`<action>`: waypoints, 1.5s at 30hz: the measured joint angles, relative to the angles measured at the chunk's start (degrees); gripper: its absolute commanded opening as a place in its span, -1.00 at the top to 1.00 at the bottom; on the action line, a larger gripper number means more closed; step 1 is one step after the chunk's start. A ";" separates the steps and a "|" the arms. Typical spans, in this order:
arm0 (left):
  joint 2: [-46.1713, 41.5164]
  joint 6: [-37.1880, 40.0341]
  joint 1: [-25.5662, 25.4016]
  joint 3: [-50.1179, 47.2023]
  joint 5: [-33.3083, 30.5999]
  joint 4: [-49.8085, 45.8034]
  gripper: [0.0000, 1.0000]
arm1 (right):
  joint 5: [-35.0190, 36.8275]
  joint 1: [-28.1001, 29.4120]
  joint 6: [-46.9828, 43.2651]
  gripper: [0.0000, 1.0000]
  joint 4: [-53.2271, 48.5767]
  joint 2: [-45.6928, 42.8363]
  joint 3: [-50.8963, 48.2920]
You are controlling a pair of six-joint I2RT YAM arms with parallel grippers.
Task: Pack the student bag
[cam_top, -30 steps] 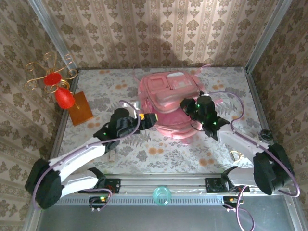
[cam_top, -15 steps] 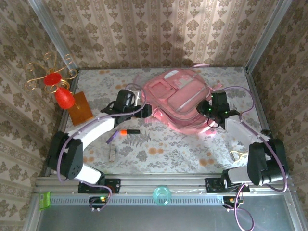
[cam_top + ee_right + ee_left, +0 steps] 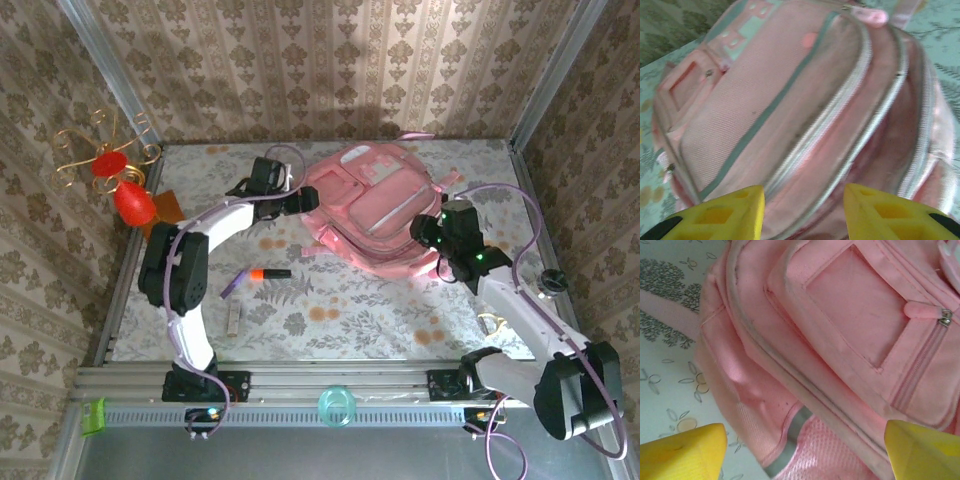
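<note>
- Top external view: student bag [image 3: 375, 215] flat on the flowered table [image 3: 330, 320], far of centre, front pockets up, laid at a slant between the two arms, probably for reach from both sides.
- Left gripper [image 3: 268, 175] at the bag's left edge, close beside the fabric. From the left wrist: yellow fingertips [image 3: 685, 450] spread wide with nothing between them, the side mesh pocket and a front pocket's zip pull [image 3: 922, 310] ahead.
- Right gripper [image 3: 450, 228] at the bag's right edge. From the right wrist: jaws partly apart and gripping nothing, the bag's long zip lines just beyond.
- Judged: stationed on opposite sides to steady and open the bag, one to pin the fabric, the other to draw a zip. Which zip, impossible to tell.
- One compartment seen gaping; packing seemingly not yet begun.
- Orange-capped marker [image 3: 265, 273] and a small grey piece [image 3: 235, 318] loose on the table, near the left arm and well apart from the bag. Likely the goods to go in.
- Risk, as a judgement: soft fabric sliding or bunching under a one-sided pull, hence the sense of a hold on both sides.
</note>
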 measured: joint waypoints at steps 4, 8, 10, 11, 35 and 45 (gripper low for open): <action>3.08 -2.01 -0.31 2.58 0.63 -0.13 -0.45 | -2.14 2.40 0.59 0.10 4.46 3.39 -0.46; 4.94 -3.78 -0.59 3.72 1.05 0.20 -0.26 | -3.80 3.02 1.44 0.11 7.43 7.91 -0.74; 5.88 -4.55 -0.59 4.07 1.07 0.63 -0.08 | -4.17 2.99 1.64 0.11 8.59 9.29 -1.49; 6.34 -5.01 -0.59 4.15 1.11 1.01 -0.06 | -4.20 2.99 1.66 0.11 8.87 9.86 -1.81; 7.23 -10.88 -0.74 -1.05 3.58 12.33 1.00 | -5.66 -0.85 -3.17 0.12 10.69 20.04 -0.70; -2.73 -18.69 -0.76 -18.93 1.86 23.15 1.00 | -4.61 -0.96 -6.84 0.08 1.03 25.97 13.07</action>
